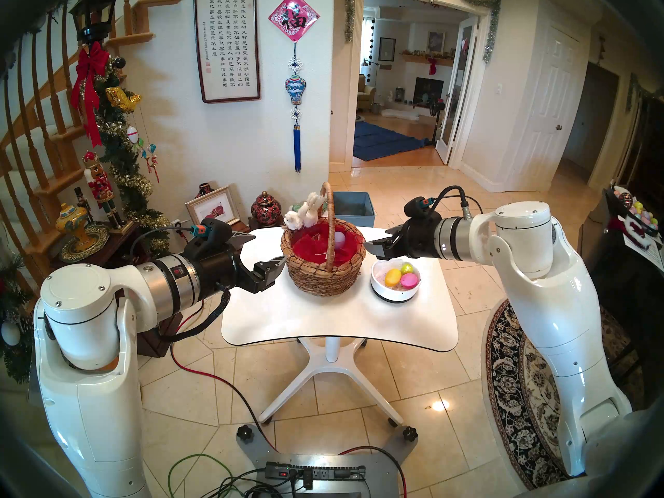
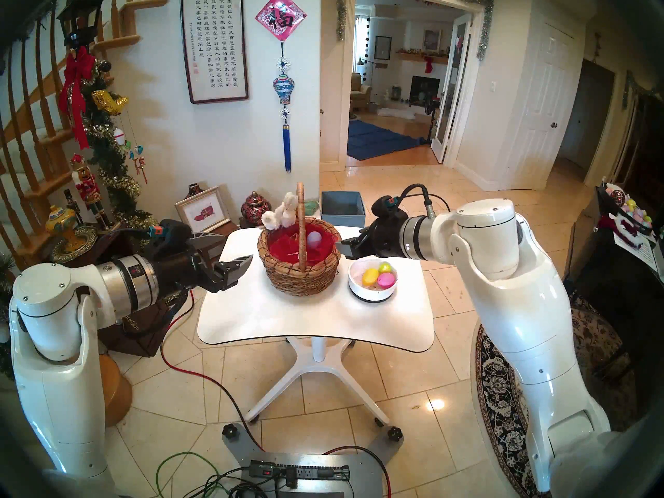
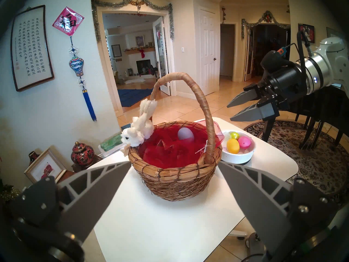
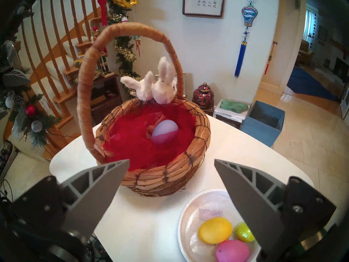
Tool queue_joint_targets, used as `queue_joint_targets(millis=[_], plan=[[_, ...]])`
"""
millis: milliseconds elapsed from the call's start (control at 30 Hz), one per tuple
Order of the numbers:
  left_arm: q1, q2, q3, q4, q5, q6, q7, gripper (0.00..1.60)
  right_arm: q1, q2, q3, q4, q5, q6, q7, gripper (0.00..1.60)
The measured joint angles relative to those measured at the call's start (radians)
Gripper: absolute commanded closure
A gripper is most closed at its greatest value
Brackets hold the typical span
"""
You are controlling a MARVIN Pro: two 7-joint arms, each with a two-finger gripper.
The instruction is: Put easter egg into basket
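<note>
While both arms hover, the counts read:
Basket [image 1: 325, 271]: one, mid-table [image 1: 323, 324], holding one lavender egg [image 4: 164, 131].
Bowl [image 1: 395, 293]: three eggs, yellow [image 4: 215, 229], green [image 4: 243, 231], pink [image 4: 232, 250].
Bunnies [image 4: 156, 89]: seemingly two.
Left gripper [image 1: 264, 253]: spread, empty.
Right gripper [image 1: 380, 240]: spread, empty.

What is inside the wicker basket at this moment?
Inside the basket lies one pale lilac egg on crumpled red lining. Anything beneath the lining is covered and cannot be seen.

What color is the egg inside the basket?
Pale lavender, the egg on the basket's red lining; clearest in the right wrist view.
</note>
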Motion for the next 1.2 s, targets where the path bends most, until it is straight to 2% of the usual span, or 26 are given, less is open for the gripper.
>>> queue_joint_targets(millis=[767, 1200], plan=[[0.0, 0.0, 0.0, 0.0, 0.0, 0.0, 0.0, 0.0, -0.052, 0.004, -0.012, -0.006, 0.053, 0.0, -0.137, 0.06], [0.0, 0.0, 0.0, 0.0, 0.0, 0.0, 0.0, 0.0, -0.115, 0.027, 0.01, -0.044, 0.122, 0.0, -0.234, 0.06]])
